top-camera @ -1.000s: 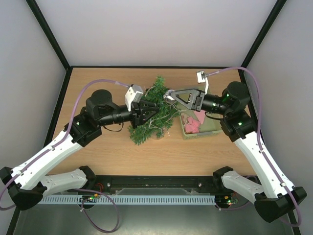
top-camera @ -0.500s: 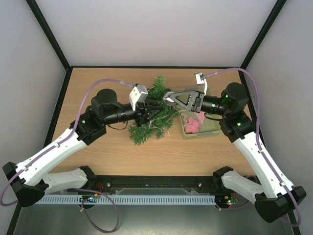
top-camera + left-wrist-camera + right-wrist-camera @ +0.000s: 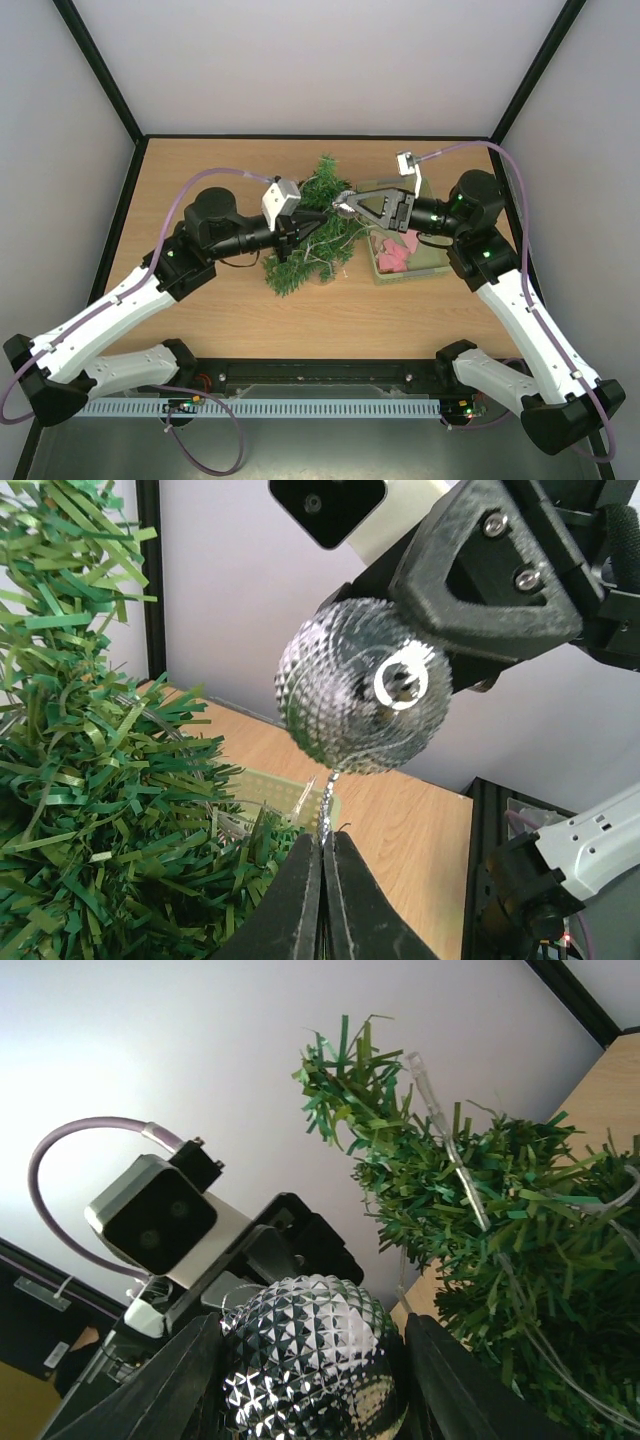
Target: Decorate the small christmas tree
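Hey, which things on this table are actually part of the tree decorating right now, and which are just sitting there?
In use: small christmas tree; silver ball, held in the right end effector; its silver cord, pinched by the left end effector.
Just sitting: pale green basket beside the tree; pink pieces in it, maybe spare decorations, unclear.
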You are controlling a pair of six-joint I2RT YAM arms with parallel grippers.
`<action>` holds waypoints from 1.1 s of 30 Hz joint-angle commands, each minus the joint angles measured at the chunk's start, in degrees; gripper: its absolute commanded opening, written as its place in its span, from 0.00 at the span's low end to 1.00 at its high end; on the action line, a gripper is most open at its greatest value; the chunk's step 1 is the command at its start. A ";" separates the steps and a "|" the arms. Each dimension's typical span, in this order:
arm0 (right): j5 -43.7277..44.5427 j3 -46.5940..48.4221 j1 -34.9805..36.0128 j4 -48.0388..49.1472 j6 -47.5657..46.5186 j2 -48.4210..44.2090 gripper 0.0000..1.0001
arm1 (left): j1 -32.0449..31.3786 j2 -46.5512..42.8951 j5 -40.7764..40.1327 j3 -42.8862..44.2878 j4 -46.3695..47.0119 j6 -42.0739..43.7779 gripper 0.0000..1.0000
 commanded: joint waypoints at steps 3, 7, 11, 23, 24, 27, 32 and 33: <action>1.46 -0.29 0.36 -4.55 -5.12 -0.93 0.39 | -0.62 -1.62 -0.55 -1.12 0.52 1.53 0.02; 3.09 0.99 0.35 -8.88 -8.63 -1.01 0.39 | -0.97 -1.85 -0.98 -1.12 -1.55 2.11 0.02; 6.11 2.34 0.36 -13.71 -12.58 -1.01 0.39 | -1.05 -2.09 -1.71 -0.94 -3.32 2.78 0.02; 9.58 4.36 0.36 -19.78 -17.07 -1.66 0.39 | -1.12 -2.09 -1.29 -0.01 -6.95 3.36 0.02; 9.78 4.38 0.36 -20.22 -17.34 -1.78 0.39 | -1.14 -2.06 -1.15 0.00 -7.06 3.34 0.02; 10.64 4.29 0.36 -21.65 -18.40 -2.14 0.39 | -1.12 -1.95 -0.71 0.10 -7.20 3.13 0.02; 11.06 4.10 0.36 -23.55 -19.68 -2.16 0.39 | -1.16 -1.50 -0.16 0.42 -7.39 2.57 0.02; 11.17 4.09 0.36 -23.76 -19.80 -2.23 0.39 | -1.12 -1.38 -0.14 0.50 -7.45 2.19 0.02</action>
